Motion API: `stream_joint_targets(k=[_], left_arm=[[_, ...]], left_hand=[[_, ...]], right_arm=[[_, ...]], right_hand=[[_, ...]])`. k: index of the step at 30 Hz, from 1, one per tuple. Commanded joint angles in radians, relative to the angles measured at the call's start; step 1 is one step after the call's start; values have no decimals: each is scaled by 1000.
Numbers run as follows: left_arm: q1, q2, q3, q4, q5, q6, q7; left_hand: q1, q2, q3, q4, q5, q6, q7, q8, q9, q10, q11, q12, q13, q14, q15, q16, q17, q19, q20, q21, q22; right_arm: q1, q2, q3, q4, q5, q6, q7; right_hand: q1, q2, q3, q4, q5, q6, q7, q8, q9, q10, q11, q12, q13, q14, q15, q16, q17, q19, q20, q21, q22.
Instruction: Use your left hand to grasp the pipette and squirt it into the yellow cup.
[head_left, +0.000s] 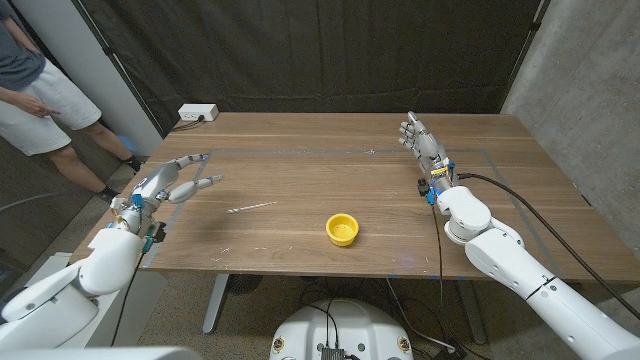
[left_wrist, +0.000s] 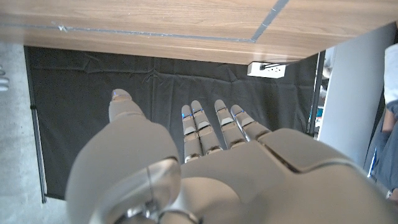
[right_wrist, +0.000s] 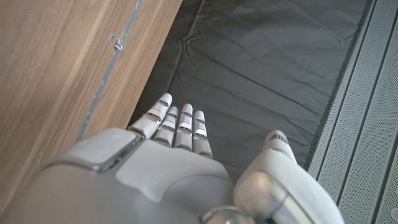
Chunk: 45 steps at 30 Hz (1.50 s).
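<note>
Pipette (head_left: 251, 207) lies on the tabletop (head_left: 330, 160), at ten o'clock from the yellow cup (head_left: 342, 229). Left robot hand (head_left: 172, 180) and right robot hand (head_left: 424, 143): fingers apart, holding nothing.

The head camera looks down from high over the whole worktop (head_left: 330, 175). Each wrist camera sits close behind its own hand, facing the black curtain (left_wrist: 87, 87). All three views share the worktop.

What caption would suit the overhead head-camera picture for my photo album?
Both robot hands, left hand and right hand, open above a wooden table; pipette and yellow cup wait between them.
</note>
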Motion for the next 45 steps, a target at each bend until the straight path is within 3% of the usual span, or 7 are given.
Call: stream_joint_targets(k=[1, 6, 20, 26, 33, 36, 45], left_arm=[[23, 8, -56, -24, 149, 73, -76], [12, 23, -65, -26, 173, 91, -134], [-6, 88, -77, -70, 272, 186, -311], [-35, 111, -59, -52, 288, 186, -354], [-64, 170, -29, -65, 323, 226, -433], [-58, 177, -24, -78, 367, 242, -430], [-68, 198, -10, -86, 397, 237, -473]], left_hand=[[11, 1, -1, -10, 2, 25, -14, 9, 3, 19, -11, 0, 3, 8, -76, 1, 2, -11, 8, -7, 4], [17, -1, -2, -13, 1, 46, -25, 12, 3, 39, -18, 1, 3, 24, -78, 4, 2, -13, 11, -10, 3], [24, -3, -4, -15, -1, 67, -22, 12, 3, 60, -20, -2, 3, 29, -73, 0, 2, -32, 21, -20, 3], [28, -5, -6, -17, -2, 60, -21, 5, 3, 52, -22, -10, 3, 19, -72, -6, 2, -38, 24, -23, 2], [35, -9, -8, -21, -3, 46, -21, -6, 3, 40, -18, -20, 3, 6, -68, -13, 2, -52, 43, -30, 2], [49, -15, -9, -28, -2, 76, -40, 2, 4, 51, -26, -20, 3, 7, -73, -13, 2, -55, 41, -32, 1], [87, -18, -2, -47, 0, 89, -56, 0, 5, 53, -37, -26, 3, 6, -75, -15, 1, -64, 47, -36, 0]], right_arm=[[-50, 15, -20, -60, -49, -18, -66], [-68, 25, -23, -78, -54, -27, -88], [-75, 30, -22, -84, -70, -2, -85], [-65, 31, -18, -73, -73, 13, -71], [-87, 25, -8, -79, -70, 26, -71], [-99, 28, -6, -95, -75, 13, -90], [-115, 31, -5, -94, -79, 23, -93]], right_hand=[[11, -2, 2, -3, -4, 10, 1, 3, 4, 11, 1, 5, 4, 5, 4, 2, 3, 5, -8, 6, 6], [11, -1, 3, -4, -5, 10, 1, 3, 4, 11, 2, 5, 4, 5, 3, 1, 3, 4, -8, 6, 6], [12, 0, 2, -5, -5, 11, 0, 2, 5, 13, -3, 6, 4, 9, 0, 2, 3, 9, -8, 8, 6], [14, 0, 2, -7, -5, 13, -1, 3, 5, 13, -1, 5, 4, 5, -5, 1, 2, 13, -17, 9, 6], [16, 1, 2, -8, -5, 14, 0, 2, 5, 14, -2, 5, 4, 9, -4, 2, 2, 16, -17, 10, 6], [16, 1, 1, -8, -5, 14, -1, 2, 5, 15, -2, 6, 4, 9, -4, 2, 2, 17, -16, 10, 6], [15, 3, 1, -8, -5, 16, -2, 2, 5, 16, -1, 6, 4, 10, -2, 2, 3, 18, -13, 10, 6]])
